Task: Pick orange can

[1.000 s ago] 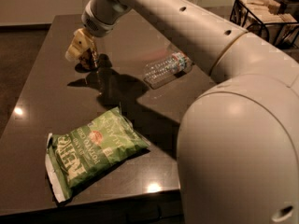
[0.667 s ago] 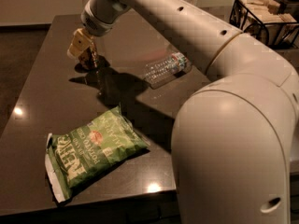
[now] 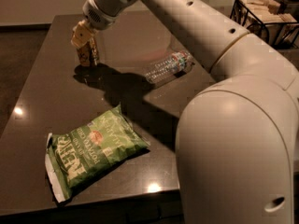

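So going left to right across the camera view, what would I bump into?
The orange can, with the gripper right at its top → clear plastic bottle lying on its side → wire basket at the far right. The green chip bag is left out: it lies nearer and stretches across the can's spot.

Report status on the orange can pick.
Gripper at the orange can top, far left of table. Can upright. Bottle and chip bag lie apart, nothing blocking.

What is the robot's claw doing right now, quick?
Gripper: down at the orange can standing on the far left part of the table; whether it is open or closed cannot be told.
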`<state>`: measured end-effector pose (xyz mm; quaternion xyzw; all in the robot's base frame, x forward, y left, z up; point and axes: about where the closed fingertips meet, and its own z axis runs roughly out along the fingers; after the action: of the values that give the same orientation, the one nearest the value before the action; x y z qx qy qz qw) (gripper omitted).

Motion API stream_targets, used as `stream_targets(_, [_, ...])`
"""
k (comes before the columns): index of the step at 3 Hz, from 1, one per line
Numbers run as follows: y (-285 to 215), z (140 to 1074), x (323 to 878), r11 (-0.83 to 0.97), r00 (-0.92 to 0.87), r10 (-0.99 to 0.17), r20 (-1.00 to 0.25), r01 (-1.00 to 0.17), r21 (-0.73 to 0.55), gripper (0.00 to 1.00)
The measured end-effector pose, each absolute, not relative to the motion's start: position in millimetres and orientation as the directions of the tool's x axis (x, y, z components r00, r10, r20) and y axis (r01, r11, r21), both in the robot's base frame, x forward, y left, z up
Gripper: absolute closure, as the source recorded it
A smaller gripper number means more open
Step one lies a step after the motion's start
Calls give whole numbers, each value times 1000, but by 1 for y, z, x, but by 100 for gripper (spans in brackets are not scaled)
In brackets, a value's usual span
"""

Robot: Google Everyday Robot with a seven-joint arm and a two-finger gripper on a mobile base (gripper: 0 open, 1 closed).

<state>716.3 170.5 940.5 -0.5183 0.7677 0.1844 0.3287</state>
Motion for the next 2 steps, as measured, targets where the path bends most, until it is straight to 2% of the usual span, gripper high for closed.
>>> stream_targets(1, [140,987,695,332,-176,-660,-731,-941,-72,96])
stream_targets(2, [123,1013,681,285,-121,-653,-748,-954,-95,100])
